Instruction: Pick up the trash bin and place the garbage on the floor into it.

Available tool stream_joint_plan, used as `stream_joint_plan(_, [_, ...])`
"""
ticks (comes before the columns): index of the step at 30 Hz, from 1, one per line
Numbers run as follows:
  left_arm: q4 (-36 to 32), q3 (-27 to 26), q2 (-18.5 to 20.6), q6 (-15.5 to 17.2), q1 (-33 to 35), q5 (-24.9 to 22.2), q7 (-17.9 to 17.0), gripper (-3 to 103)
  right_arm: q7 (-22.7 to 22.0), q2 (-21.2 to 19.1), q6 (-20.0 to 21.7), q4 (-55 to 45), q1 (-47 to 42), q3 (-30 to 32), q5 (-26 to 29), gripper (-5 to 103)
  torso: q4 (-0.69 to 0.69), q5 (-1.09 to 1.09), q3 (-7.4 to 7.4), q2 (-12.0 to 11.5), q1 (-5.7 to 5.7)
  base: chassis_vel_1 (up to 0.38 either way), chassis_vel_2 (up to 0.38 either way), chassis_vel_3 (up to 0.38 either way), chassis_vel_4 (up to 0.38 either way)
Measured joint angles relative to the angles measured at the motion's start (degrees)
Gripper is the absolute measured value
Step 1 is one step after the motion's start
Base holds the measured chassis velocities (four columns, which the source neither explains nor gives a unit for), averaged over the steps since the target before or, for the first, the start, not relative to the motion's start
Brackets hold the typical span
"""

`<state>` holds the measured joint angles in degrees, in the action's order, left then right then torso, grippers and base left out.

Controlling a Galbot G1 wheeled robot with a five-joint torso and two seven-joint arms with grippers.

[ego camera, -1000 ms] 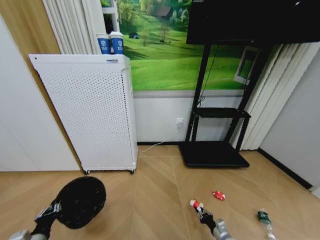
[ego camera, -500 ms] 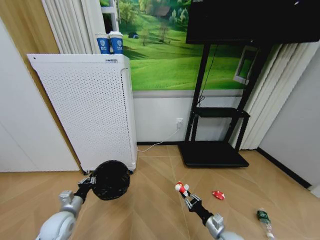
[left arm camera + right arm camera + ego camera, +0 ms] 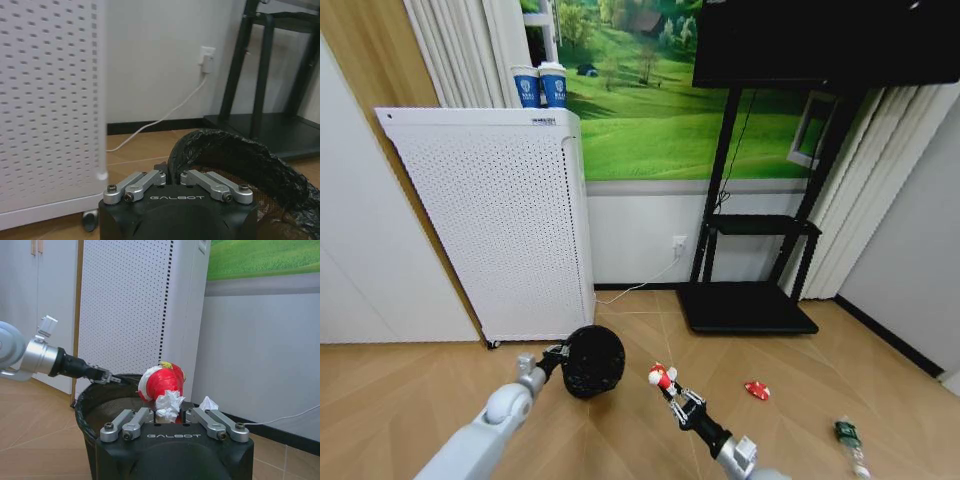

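Note:
The black trash bin (image 3: 593,361) hangs just off the wood floor, with my left gripper (image 3: 558,353) shut on its left rim. Up close, the liner bag's rim (image 3: 235,154) sits between the left fingers (image 3: 141,181). My right gripper (image 3: 669,388) is shut on a red-and-white wrapper ball (image 3: 662,376), held just to the right of the bin. From the right wrist, the ball (image 3: 162,383) sits at the bin's (image 3: 106,396) rim, with the left gripper (image 3: 107,378) clamped on the far side. A second red wrapper (image 3: 756,390) and a small green bottle piece (image 3: 847,434) lie on the floor to the right.
A tall white perforated appliance (image 3: 490,220) stands against the wall behind the bin, two blue-and-white cups (image 3: 541,86) on top. A black screen stand (image 3: 748,305) with a flat base sits back right. A white cable (image 3: 640,288) trails along the skirting.
My left arm has carried the bin right and away from me, toward the middle. My right gripper has lifted the wrapper ball up and left, close to the bin.

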<state>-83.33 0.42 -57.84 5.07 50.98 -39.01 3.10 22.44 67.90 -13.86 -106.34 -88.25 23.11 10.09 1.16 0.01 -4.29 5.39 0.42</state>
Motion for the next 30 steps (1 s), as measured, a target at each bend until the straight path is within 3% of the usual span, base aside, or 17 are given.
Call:
stream_joint_plan(5, [3.13, 5.79, -2.08, -1.02, -4.76, 0.95, 2.21, 7, -0.17, -0.19, 0.32, 1.97, 1.56, -1.16, 0.11, 24, 0.0, 0.0, 0.0, 0.0, 0.0, 0.0, 0.0, 0.0, 0.0])
stream_joint_plan(11, [4.42, 13.5, -4.77, -3.46, -7.29, 1.8, 8.03, 7, -0.4, 0.87, 0.18, 5.63, 2.29, -2.07, -0.23, 24, 0.0, 0.0, 0.01, 0.0, 0.0, 0.0, 0.0, 0.0, 0.0])
stream_joint_plan(16, [2.73, 15.33, -5.13, -4.92, -6.51, 2.17, 11.01, 7, -0.97, 1.51, -0.17, 6.24, 2.22, -2.1, -0.81, 24, 0.0, 0.0, 0.01, 0.0, 0.0, 0.0, 0.0, 0.0, 0.0])
stream_joint_plan(21, [0.67, 15.25, -4.65, -4.95, -4.98, 2.68, 11.46, 7, -2.46, 1.91, -0.58, 7.18, 2.13, -2.0, -1.58, 20, -0.01, -0.01, 0.01, 0.01, -0.01, 0.0, 0.0, 0.0, 0.0])
stream_joint_plan(23, [-0.07, 14.39, -4.31, -4.97, -3.98, 3.4, 11.42, 7, -5.71, 2.23, -0.82, 7.5, 2.07, -2.43, -2.33, 28, -0.01, 0.0, 0.01, 0.01, -0.01, 0.0, 0.0, 0.0, 0.0])
stream_joint_plan(24, [-0.07, 14.39, -4.31, -4.97, -3.98, 3.4, 11.42, 7, -5.71, 2.23, -0.82, 7.5, 2.07, -2.43, -2.33, 28, -0.01, 0.0, 0.01, 0.01, -0.01, 0.0, 0.0, 0.0, 0.0])
stream_joint_plan(30, [-0.97, 11.33, -4.84, -4.99, -0.6, 4.79, 11.09, 7, -6.77, 2.36, -1.06, 6.39, 1.14, -2.9, -2.45, 55, -0.01, -0.01, 0.01, 0.01, -0.01, 0.0, 0.0, 0.0, 0.0])
